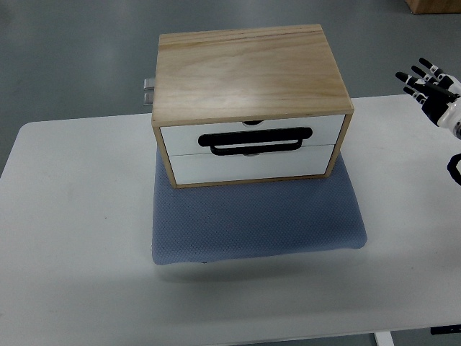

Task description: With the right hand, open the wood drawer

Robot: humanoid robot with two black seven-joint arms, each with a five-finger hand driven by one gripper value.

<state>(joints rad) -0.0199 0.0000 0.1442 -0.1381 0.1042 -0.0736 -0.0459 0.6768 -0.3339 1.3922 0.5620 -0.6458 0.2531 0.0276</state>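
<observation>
A light wood drawer box (pixel 248 68) stands on a blue-grey mat (pixel 256 216) in the middle of the white table (pixel 72 216). Its front holds two white drawers, both pushed in, one above the other. A black loop handle (pixel 256 140) lies across the seam between them. My right hand (pixel 430 86) hovers at the right edge of the view, well to the right of the box and apart from it. Its black-and-white fingers are spread and hold nothing. The left arm does not show.
A small metal fitting (pixel 149 91) sticks out from the box's back left side. The table's far edge runs behind the box, with grey floor (pixel 72 58) beyond. A brown object (pixel 432 6) sits at the top right corner.
</observation>
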